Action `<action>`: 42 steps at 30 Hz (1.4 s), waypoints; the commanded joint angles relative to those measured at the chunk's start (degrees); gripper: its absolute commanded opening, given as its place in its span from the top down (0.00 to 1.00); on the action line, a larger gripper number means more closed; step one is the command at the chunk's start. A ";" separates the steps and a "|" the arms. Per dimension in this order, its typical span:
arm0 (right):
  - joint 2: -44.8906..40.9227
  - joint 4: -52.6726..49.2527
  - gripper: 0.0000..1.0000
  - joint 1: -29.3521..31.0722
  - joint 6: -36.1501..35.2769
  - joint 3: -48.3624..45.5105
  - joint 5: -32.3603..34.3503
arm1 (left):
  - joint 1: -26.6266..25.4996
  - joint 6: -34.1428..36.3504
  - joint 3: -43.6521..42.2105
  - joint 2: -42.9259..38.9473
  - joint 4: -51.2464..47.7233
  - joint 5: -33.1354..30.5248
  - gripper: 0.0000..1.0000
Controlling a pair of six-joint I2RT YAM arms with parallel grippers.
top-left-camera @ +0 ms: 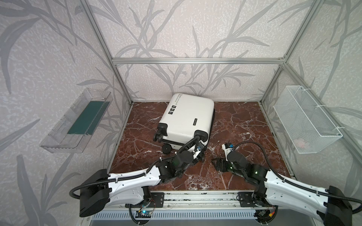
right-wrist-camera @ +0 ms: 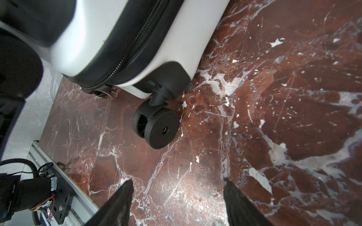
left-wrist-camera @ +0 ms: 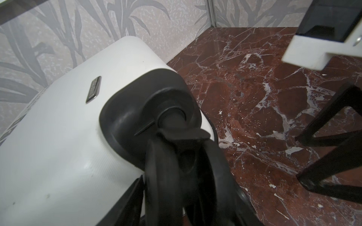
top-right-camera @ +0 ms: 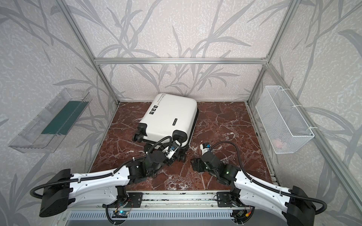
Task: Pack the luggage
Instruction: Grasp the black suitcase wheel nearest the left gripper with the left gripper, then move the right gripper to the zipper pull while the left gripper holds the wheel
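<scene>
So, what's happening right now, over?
Left pincer around black wheel of small white hard-shell suitcase, grip unclear. Right pincer open, empty. Suitcase closed, lying flat. Nothing in the way.

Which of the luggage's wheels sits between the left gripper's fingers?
The raised wheel at the luggage's near right corner, on the upper shell; the left gripper straddles it. The rest stand free, the lower wheel beneath it resting on the table.

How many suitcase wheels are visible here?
4, all at the suitcase's near end: two on the left, one low on the right, one above it at the left gripper.
</scene>
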 commanded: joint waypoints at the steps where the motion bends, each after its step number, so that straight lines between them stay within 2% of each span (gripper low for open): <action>1: -0.28 1.25 0.27 0.46 -2.11 0.33 -0.04 | 0.16 3.39 3.84 0.79 -2.69 1.30 0.40; 6: -0.21 2.03 0.27 1.42 -4.33 0.24 0.13 | 0.20 5.05 6.85 2.13 -5.32 2.86 0.49; 14: 0.52 5.36 0.27 3.97 -7.27 -0.76 1.50 | 0.29 6.50 9.52 3.38 -6.64 3.98 0.55; 19: 1.26 11.15 0.27 5.34 -11.02 -2.71 1.62 | 0.36 6.94 11.22 4.19 -7.83 4.50 0.60; 23: 2.45 16.37 0.27 8.76 -13.30 -4.44 3.46 | 0.38 6.52 12.07 4.64 -7.83 5.09 0.63; 29: 5.28 25.45 0.30 14.57 -18.07 -6.19 13.95 | 0.35 4.72 13.76 5.65 -7.74 6.88 0.69; 33: 8.31 35.76 0.41 17.41 -22.54 -8.12 20.82 | 0.38 3.63 14.45 6.10 -7.06 7.70 0.72; 38: 12.67 44.09 0.51 18.74 -26.23 -8.61 25.44 | 0.36 2.16 14.93 6.37 -6.18 8.39 0.76; 42: 16.66 48.99 0.55 19.14 -27.36 -8.64 27.53 | 0.38 1.15 15.21 6.27 -5.88 8.97 0.76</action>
